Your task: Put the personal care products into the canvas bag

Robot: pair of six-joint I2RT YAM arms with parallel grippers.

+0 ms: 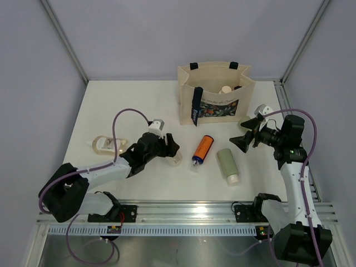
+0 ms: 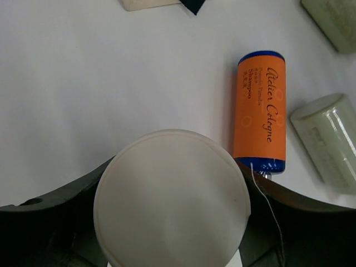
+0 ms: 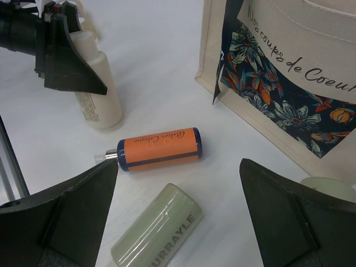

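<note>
The left end effector (image 1: 170, 149) is clamping the cream bottle (image 1: 176, 158) near its cap, keeping it roughly upright on the surface (image 1: 111, 111), probably for lifting toward the canvas bag (image 1: 214, 95). The bag is standing open behind and holding at least one round-capped bottle (image 1: 226, 89). The right end effector (image 1: 245, 133) is hovering with fingers spread, facing the orange bottle (image 1: 203, 148) and a sage-green bottle (image 1: 228, 164) lying nearby.
</note>
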